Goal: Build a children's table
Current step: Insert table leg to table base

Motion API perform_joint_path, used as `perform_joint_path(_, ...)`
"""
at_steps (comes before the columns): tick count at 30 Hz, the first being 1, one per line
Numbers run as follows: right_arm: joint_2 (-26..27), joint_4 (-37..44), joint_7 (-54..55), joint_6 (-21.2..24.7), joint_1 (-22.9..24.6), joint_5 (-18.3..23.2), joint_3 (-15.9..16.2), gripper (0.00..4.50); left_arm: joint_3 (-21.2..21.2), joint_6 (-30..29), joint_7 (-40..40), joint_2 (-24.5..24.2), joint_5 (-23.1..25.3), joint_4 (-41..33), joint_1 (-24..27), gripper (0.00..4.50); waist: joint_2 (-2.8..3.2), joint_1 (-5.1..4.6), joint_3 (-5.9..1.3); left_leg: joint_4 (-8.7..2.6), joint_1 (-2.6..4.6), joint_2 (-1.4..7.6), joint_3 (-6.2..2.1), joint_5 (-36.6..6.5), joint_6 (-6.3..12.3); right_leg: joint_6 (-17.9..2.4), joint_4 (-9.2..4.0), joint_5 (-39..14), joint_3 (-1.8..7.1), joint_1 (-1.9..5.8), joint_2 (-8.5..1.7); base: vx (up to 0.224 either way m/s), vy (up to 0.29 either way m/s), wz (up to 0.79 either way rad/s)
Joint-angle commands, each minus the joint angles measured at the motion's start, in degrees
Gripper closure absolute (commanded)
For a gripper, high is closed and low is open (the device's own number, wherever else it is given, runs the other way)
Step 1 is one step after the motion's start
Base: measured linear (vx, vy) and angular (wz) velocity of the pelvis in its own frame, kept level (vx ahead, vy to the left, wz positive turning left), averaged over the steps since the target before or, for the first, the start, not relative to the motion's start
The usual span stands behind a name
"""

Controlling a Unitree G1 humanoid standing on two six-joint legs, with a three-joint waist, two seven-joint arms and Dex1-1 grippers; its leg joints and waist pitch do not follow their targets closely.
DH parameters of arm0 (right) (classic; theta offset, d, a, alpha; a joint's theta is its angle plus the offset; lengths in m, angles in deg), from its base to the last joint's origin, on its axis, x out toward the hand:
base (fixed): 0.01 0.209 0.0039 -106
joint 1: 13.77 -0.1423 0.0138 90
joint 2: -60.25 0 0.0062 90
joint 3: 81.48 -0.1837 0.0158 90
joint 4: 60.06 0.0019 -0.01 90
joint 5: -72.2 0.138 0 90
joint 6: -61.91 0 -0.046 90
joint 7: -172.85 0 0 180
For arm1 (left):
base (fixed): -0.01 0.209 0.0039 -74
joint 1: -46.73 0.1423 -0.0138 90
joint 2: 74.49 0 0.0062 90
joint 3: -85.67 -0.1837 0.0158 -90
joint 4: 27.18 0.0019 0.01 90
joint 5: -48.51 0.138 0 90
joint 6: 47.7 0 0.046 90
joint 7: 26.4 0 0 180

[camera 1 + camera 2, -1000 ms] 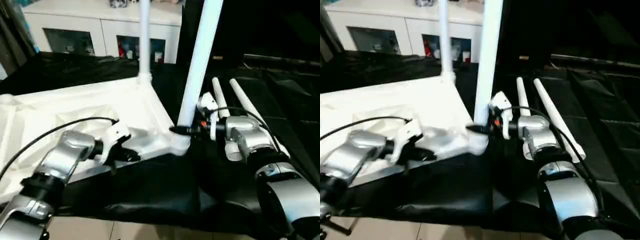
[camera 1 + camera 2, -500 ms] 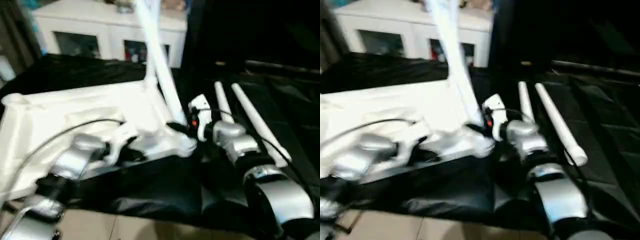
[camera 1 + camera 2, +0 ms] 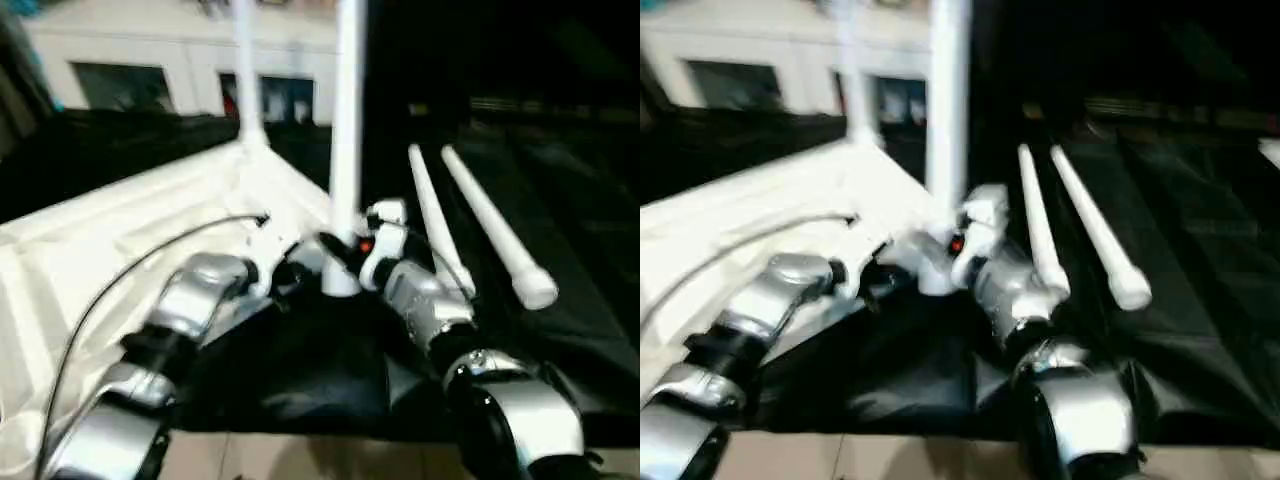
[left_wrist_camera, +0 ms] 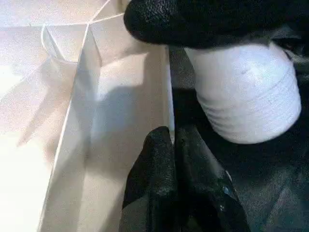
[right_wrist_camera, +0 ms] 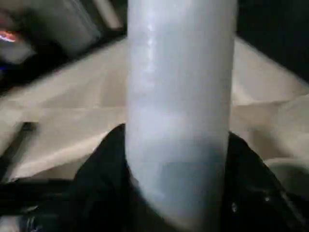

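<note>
My right claw (image 3: 335, 252) is clamped around a white leg (image 3: 348, 130) near its foot, one black finger (image 5: 99, 169) on either side of the tube, and the leg is held upright beside the near corner of the table top (image 3: 120, 240). That top lies upside down on the black cloth (image 3: 300, 370), its ribbed underside (image 4: 91, 96) facing up, stretching away to the left of my right claw. My left claw (image 4: 176, 145) is closed on nothing, fingers pressed together, with its tips at the top's near edge wall, just beside the leg's ridged socket end (image 4: 248, 101). A second leg (image 3: 245, 70) stands upright at the far corner. Two loose legs (image 3: 480, 215) lie side by side on the cloth just to the right of my right claw.
</note>
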Motion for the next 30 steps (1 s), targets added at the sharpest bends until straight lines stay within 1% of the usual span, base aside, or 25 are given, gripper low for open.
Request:
perform_joint_path(1,-1.7,2.3,-4.2,0.8,0.6,2.1,-1.2,2.62,1.9,3.2,3.2,-1.6,-1.8,-4.7,1.0,4.50,0.76,0.27,-4.80,-2.42,0.10,3.23,-1.18,-2.0,4.87,-15.8,-1.83,14.9,2.95,3.56,-5.06,0.066,-0.018,0.00)
perform_joint_path(2,-2.2,4.2,-7.1,1.3,1.0,3.2,-1.4,2.62,2.8,3.4,6.6,-2.5,-4.3,-7.5,2.8,4.50,0.88,0.54,-5.08,-2.01,0.11,3.17,-1.06,0.9,6.00,-16.6,-1.34,19.3,2.88,3.51,-4.97,0.066,-0.018,0.00)
perform_joint_path(3,-2.3,4.3,-7.3,1.4,1.0,3.2,-1.4,2.62,2.8,3.4,6.8,-2.5,-4.5,-7.7,2.9,4.50,0.86,0.87,-5.06,-1.37,-0.24,3.02,-0.74,4.8,8.55,-17.6,-0.56,26.6,2.60,3.35,-4.59,0.052,-0.025,0.00)
perform_joint_path(4,-3.3,7.0,-10.5,2.3,1.7,4.6,-1.3,2.62,3.4,2.1,9.5,-4.5,-6.2,-11.3,4.9,4.05,0.67,1.15,-5.28,-0.91,-0.55,3.05,-0.71,7.3,10.27,-17.8,0.16,30.9,2.39,3.56,-4.46,0.000,0.000,0.00)
perform_joint_path(5,-3.7,8.3,-12.0,2.8,2.0,5.1,-1.4,2.62,3.4,1.0,10.4,-5.7,-6.8,-12.6,5.7,3.93,0.87,1.35,-5.44,-0.48,-0.56,3.19,-0.61,8.9,11.53,-17.5,0.49,33.0,2.21,3.07,-4.22,0.000,0.000,0.00)
perform_joint_path(7,-4.4,10.9,-14.2,3.7,2.8,5.7,-1.1,2.62,3.2,2.3,13.0,-7.7,-7.6,-14.0,6.9,3.87,0.76,1.74,-5.37,-0.22,-0.63,3.36,-0.49,8.5,11.83,-17.8,0.56,31.6,2.06,2.72,-4.24,0.000,0.000,0.00)
perform_joint_path(8,-4.7,11.9,-15.0,4.0,3.1,5.9,-1.1,2.62,3.1,3.0,14.0,-8.4,-7.9,-14.5,7.3,3.63,0.56,1.82,-5.19,-0.21,-0.76,3.36,-0.32,6.3,11.43,-17.6,0.32,28.2,2.14,2.56,-4.27,0.000,0.000,0.00)
perform_joint_path(9,-5.0,13.5,-15.9,4.6,3.6,6.4,-0.9,2.62,3.4,3.4,14.9,-9.2,-8.1,-14.6,7.4,3.63,0.40,1.87,-5.08,-0.27,-0.81,3.42,-0.28,5.3,11.18,-17.4,0.18,26.1,2.18,2.49,-4.21,0.000,0.000,0.00)
perform_joint_path(10,-5.4,15.7,-17.4,5.8,4.1,7.3,-0.8,2.62,3.9,3.5,15.8,-10.1,-8.4,-14.9,7.6,3.56,0.29,1.90,-4.57,-0.55,-0.91,3.50,-0.09,2.1,10.28,-16.9,-0.36,20.5,2.27,2.24,-4.34,0.000,0.000,0.00)
perform_joint_path(11,-5.6,16.7,-18.0,6.6,4.4,7.8,-0.8,2.62,4.2,3.4,16.1,-10.4,-8.5,-15.0,7.5,3.56,0.65,2.18,-4.28,-0.88,-0.56,3.82,-0.15,-1.4,8.99,-16.2,-0.88,13.7,2.32,2.01,-4.47,0.000,0.000,0.00)
perform_joint_path(13,-6.3,19.3,-19.7,8.3,5.1,8.6,-0.6,2.62,5.2,3.4,17.2,-11.3,-9.0,-15.4,7.4,3.48,0.70,2.09,-3.94,-1.32,-0.44,3.96,-0.21,-4.4,7.21,-15.5,-1.48,7.0,2.39,2.01,-4.50,-0.031,0.000,0.00)
perform_joint_path(14,-6.9,21.7,-21.3,10.0,5.8,9.3,-0.1,2.62,6.4,2.3,18.2,-11.9,-10.2,-16.0,7.1,3.29,0.62,2.06,-3.60,-1.73,-0.18,4.00,-0.14,-8.0,4.72,-14.3,-2.07,-0.3,2.56,1.86,-4.40,-0.061,0.000,0.00)
perform_joint_path(16,-7.7,24.5,-22.9,12.0,6.8,10.0,0.8,2.62,7.8,1.3,19.2,-12.8,-11.7,-16.4,6.7,3.29,0.72,2.10,-3.20,-2.29,-0.02,4.04,-0.17,-11.4,2.48,-13.0,-2.66,-7.1,2.72,1.67,-4.48,-0.059,0.010,0.00)
perform_joint_path(17,-9.1,27.8,-25.2,14.4,8.2,10.4,2.2,2.62,10.6,0.1,19.2,-13.0,-14.4,-15.7,5.3,3.15,0.80,2.03,-2.62,-2.76,0.30,4.01,-0.18,-15.4,1.00,-12.0,-3.39,-13.3,2.80,1.41,-4.50,-0.054,0.010,-0.01)
perform_joint_path(19,-10.0,30.3,-26.6,15.8,9.2,10.4,3.4,2.62,13.9,-0.9,17.8,-11.9,-17.8,-15.0,3.5,2.96,0.91,2.32,-2.57,-2.83,1.06,3.91,-0.24,-19.0,-0.83,-10.7,-4.02,-19.4,3.03,1.23,-4.73,0.000,0.000,0.00)
perform_joint_path(20,-10.4,31.8,-27.1,16.6,10.0,10.4,4.1,2.62,16.5,-3.6,16.3,-10.4,-21.2,-15.4,2.2,2.96,0.83,2.33,-2.66,-2.96,1.00,3.97,-0.49,-19.0,-1.48,-10.5,-3.98,-20.1,3.16,1.34,-4.93,0.000,0.000,0.00)
perform_joint_path(21,-10.6,32.5,-27.4,17.1,10.3,10.4,4.4,2.62,17.7,-5.5,15.6,-9.6,-23.0,-15.7,1.6,2.82,0.74,2.37,-2.70,-2.98,0.84,3.96,-0.49,-18.3,-1.66,-10.6,-3.88,-19.4,3.13,1.57,-4.97,0.000,0.000,0.00)
perform_joint_path(22,-10.7,33.8,-27.4,17.5,10.9,10.0,5.0,2.62,19.5,-7.6,14.4,-8.0,-26.0,-16.1,0.6,2.75,0.91,2.73,-2.71,-2.90,1.05,3.91,-0.42,-17.7,-1.64,-10.9,-3.96,-18.3,3.23,1.26,-4.97,0.000,0.000,0.00)
perform_joint_path(23,-10.7,34.7,-27.2,17.6,11.4,9.7,5.4,2.62,21.1,-10.1,12.7,-6.4,-28.5,-16.2,-0.4,2.73,0.74,2.84,-2.68,-2.85,0.86,3.92,-0.42,-17.2,-1.83,-11.4,-3.72,-17.5,3.27,1.55,-5.09,0.000,0.000,0.00)
perform_joint_path(24,-10.7,34.7,-27.2,17.6,11.4,9.7,5.4,2.62,21.1,-10.1,12.7,-6.4,-28.5,-16.2,-0.4,2.64,0.61,3.02,-2.72,-2.83,0.77,3.81,-0.46,-16.8,-1.58,-11.4,-3.87,-17.4,3.25,1.64,-5.12,0.000,0.000,0.00)
perform_joint_path(25,-10.6,36.7,-27.0,18.6,12.3,9.7,6.1,2.62,23.0,-13.1,10.7,-3.3,-32.4,-16.6,-1.9,2.48,0.58,3.10,-2.98,-2.68,0.84,3.75,-0.33,-15.3,-1.29,-11.4,-3.70,-15.7,3.30,1.77,-4.99,0.000,0.000,0.00)
perform_joint_path(26,-10.4,37.5,-26.8,19.0,12.7,9.8,6.4,2.62,23.3,-14.6,9.5,-1.4,-34.0,-16.7,-2.6,2.39,0.44,3.49,-3.26,-2.37,0.71,3.75,-0.28,-12.7,-0.65,-11.9,-3.43,-11.8,3.30,1.84,-4.89,0.000,0.000,0.00)
perform_joint_path(27,-10.4,38.3,-26.6,19.6,13.0,10.1,6.6,2.62,23.4,-15.3,9.0,-0.3,-34.8,-16.7,-2.9,2.39,0.37,3.50,-3.36,-2.30,0.55,3.73,-0.31,-11.4,-0.35,-12.2,-3.11,-9.7,3.23,2.00,-4.79,0.000,0.000,0.00)
perform_joint_path(29,-10.3,40.7,-26.2,21.0,13.8,10.6,7.6,2.62,22.8,-17.4,7.1,3.4,-36.1,-16.0,-4.2,2.31,0.15,3.64,-3.86,-1.75,0.08,3.44,-0.24,-6.2,1.50,-12.8,-2.38,-1.4,3.01,2.44,-4.50,0.000,0.000,0.00)
perform_joint_path(30,-10.3,40.9,-26.1,21.0,13.8,10.6,7.7,2.62,22.8,-17.6,6.8,3.8,-36.2,-15.8,-4.4,2.20,0.12,3.67,-3.89,-1.63,0.07,3.42,-0.24,-5.4,1.91,-13.0,-2.24,0.1,2.96,2.44,-4.45,0.000,0.000,0.00)
